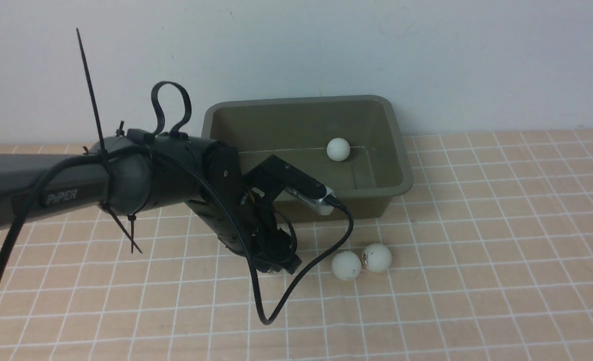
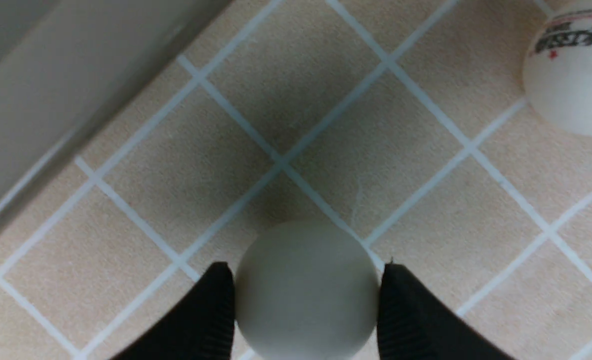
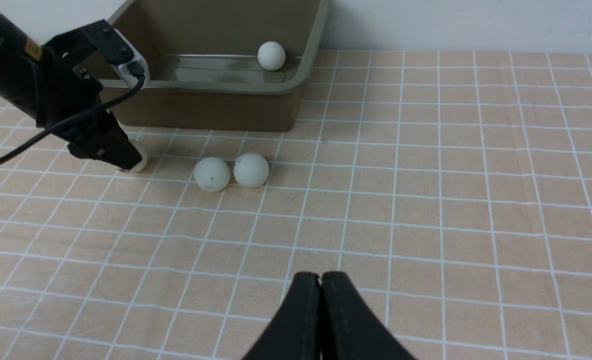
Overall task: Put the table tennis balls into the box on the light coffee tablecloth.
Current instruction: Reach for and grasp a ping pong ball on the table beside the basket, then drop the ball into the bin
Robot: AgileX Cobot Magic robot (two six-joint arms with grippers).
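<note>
one ball in the box, one in the left gripper

a pale wall (image 1: 426, 50) stood behind the surface, which the light coffee tablecloth (image 1: 502, 260) covered from edge to edge. the gripped ball (image 2: 306, 295), plain white, sat clamped between the two black fingers (image 2: 210, 310) of the left gripper (image 2: 307, 274), low at the cloth and just in front of the near wall of the box (image 1: 396, 150). whether it touched the cloth could not be told. to the right of it two loose balls (image 1: 346, 265) (image 1: 377, 257) lay on the cloth touching each other, near the box front; the left wrist view caught one of them with black print. a fourth ball (image 1: 338, 149) rested on the floor of the olive-green box, towards its far wall. the box stood against the wall. a black cable (image 1: 276, 313) looped down from the left wrist, clear of the cloth. the right gripper (image 3: 320, 276) hung above bare cloth, well apart from the balls, its fingers pressed together on nothing.
</note>
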